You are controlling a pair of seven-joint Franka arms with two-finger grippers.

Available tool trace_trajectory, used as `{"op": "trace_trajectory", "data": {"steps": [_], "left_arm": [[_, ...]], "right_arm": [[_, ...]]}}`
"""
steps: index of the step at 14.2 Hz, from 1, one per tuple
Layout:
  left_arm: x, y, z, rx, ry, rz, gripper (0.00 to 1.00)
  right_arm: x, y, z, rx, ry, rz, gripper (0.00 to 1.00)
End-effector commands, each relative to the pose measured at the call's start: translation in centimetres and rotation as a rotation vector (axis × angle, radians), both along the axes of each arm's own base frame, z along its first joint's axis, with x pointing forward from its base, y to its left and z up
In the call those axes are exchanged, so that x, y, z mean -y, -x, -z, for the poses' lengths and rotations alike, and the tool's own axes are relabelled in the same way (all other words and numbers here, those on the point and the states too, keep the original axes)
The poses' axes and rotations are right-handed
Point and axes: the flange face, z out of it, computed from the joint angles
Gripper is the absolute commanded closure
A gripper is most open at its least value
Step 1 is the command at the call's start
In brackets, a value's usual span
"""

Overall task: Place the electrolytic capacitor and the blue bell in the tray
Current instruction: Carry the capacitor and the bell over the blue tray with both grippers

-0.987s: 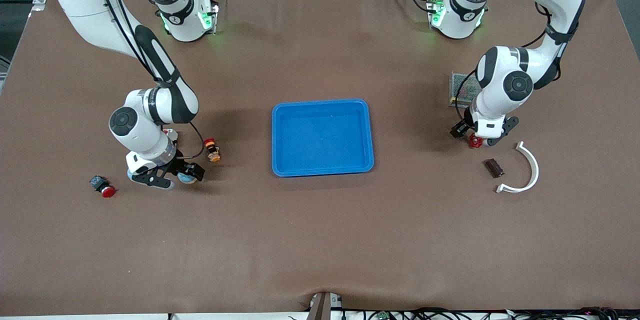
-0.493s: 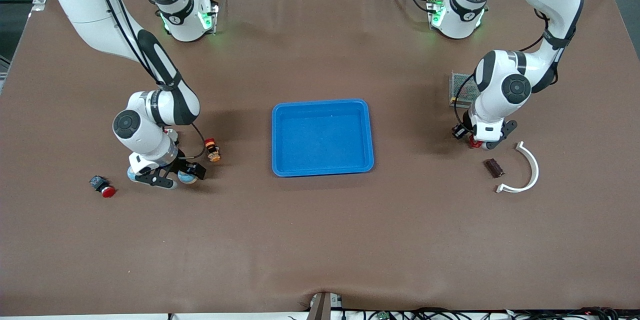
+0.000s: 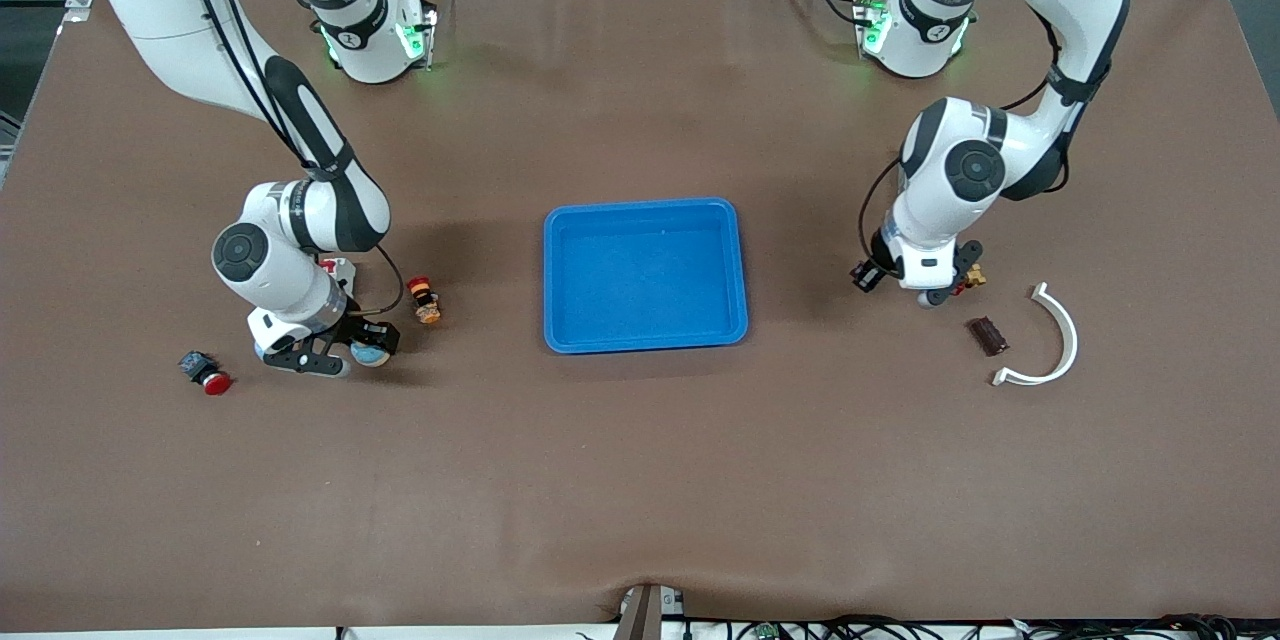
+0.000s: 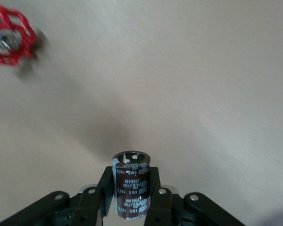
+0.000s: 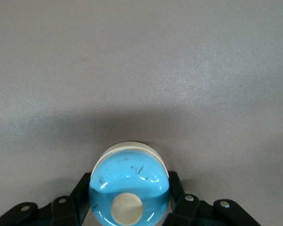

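The bright-blue tray [image 3: 645, 207] lies in the middle of the table and holds nothing. My left gripper [image 3: 925, 290] is shut on the dark brown electrolytic capacitor [image 4: 131, 186], which stands upright between its fingers [image 4: 158, 205]. It hangs low over the bare table between the tray and the left arm's end. My right gripper [image 3: 340, 357] is shut on the blue bell [image 3: 371, 353], low at the table toward the right arm's end. The right wrist view shows the bell [image 5: 129, 186] filling the gap between the jaws.
A red valve handwheel [image 4: 12, 35] lies beside my left gripper, with a brown block [image 3: 987, 335] and a white curved piece [image 3: 1055, 340] nearby. A red push button [image 3: 206, 373] and a small orange-and-red part [image 3: 425, 301] lie beside my right gripper.
My left gripper has moved from over the red handwheel toward the tray with the capacitor in it. My right gripper has shifted slightly, and has just closed on the bell.
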Motion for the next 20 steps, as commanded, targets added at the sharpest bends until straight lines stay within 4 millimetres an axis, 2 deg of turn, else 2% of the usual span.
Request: {"op": "trace_trajectory", "data": {"steps": [1,4,8,11,13,16,20], "left_arm": [[4.2,-1.9,-0.9,-0.027,0.01,-0.084,1.0],[9.9,-2.1,-2.0,-0.021,0.027,-0.164,1.0],[15.6,-1.7,-3.2,-0.026,0.042,-0.232,1.0],[18.8,-0.5,-2.5,-0.038,0.047,-0.269,1.0],[20.7,0.8,-1.3,-0.057,0.037,-0.284,1.0],[22.3,2.3,0.1,-0.08,0.023,-0.309,1.0],[24.1,4.2,1.6,-0.1,0.003,-0.318,1.0]], "right_arm": [[-0.2,-0.6,-1.0,-0.05,-0.017,0.032,1.0],[-1.1,-1.5,-4.2,-0.109,-0.028,0.075,1.0],[-3.7,-2.2,-8.8,-0.19,-0.033,0.255,1.0],[-8.6,-1.2,-11.4,-0.201,-0.027,0.47,1.0],[-12.8,0.0,-12.8,-0.197,-0.026,0.602,1.0],[-18.3,1.3,-14.3,-0.19,-0.032,0.803,1.0],[-22.1,2.8,-15.0,-0.2,-0.025,0.982,1.0]]}}
